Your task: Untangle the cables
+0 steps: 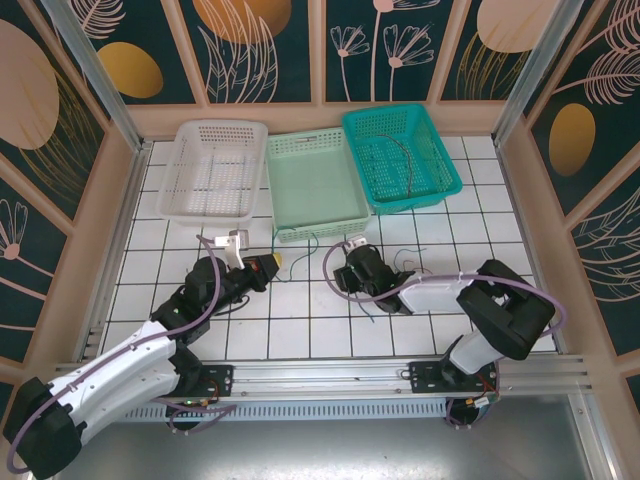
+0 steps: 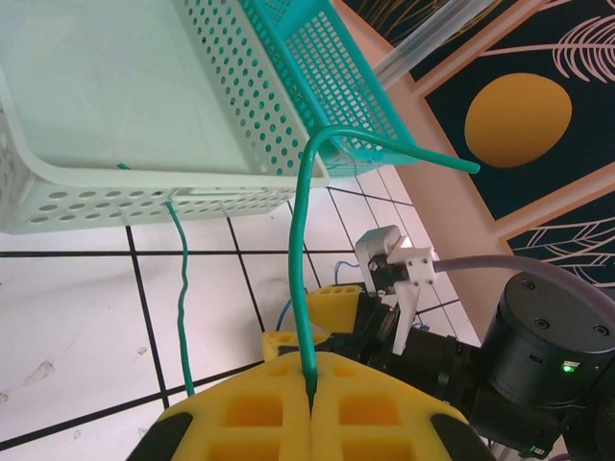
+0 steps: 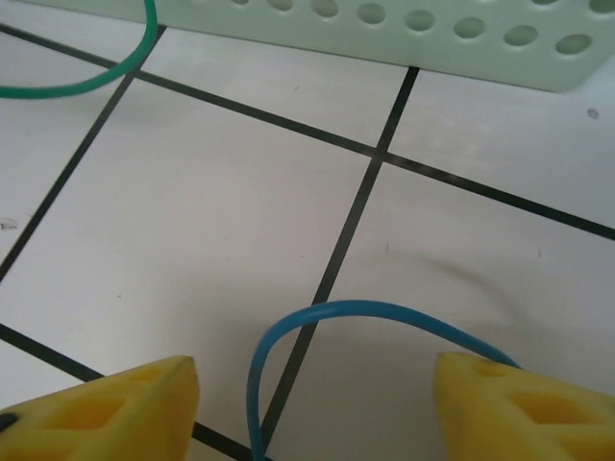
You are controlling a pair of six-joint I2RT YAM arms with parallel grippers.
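Landmark: pale green basket [image 1: 315, 190], the middle of three at the far side of the white-tiled bench [image 1: 300, 330].
Neighbours: white basket [image 1: 213, 170] close against the pale green basket's left side; teal basket [image 1: 400, 155] against its far right corner.
Left end effector [image 2: 309, 365]: yellow fingers pressed together on a green cable [image 2: 300, 240], just in front of the pale green basket's near left corner.
Green cable: rises upright from the fingers, then bends right in front of the basket's near right corner, with its free end in the air.
Thinner green cable [image 2: 178, 288]: hangs over the pale green basket's near wall and runs wavily down across the tiles.
Right end effector [image 3: 315, 370]: fingers spread wide with nothing clamped, low over the tiles in front of the pale green basket's near wall.
Blue cable [image 3: 365, 308]: a loop on the tile between the spread fingers.
Dark cables [image 1: 405, 150]: lying inside the teal basket, right of the pale green one.
Gap between end effectors: small; they face each other in front of the basket's near wall.
Open room: bare tiles front-left of the pale green basket before the white basket.
Edges: wooden walls [image 1: 115, 220] bound the bench left and right; a metal rail [image 1: 330, 375] bounds the near side.
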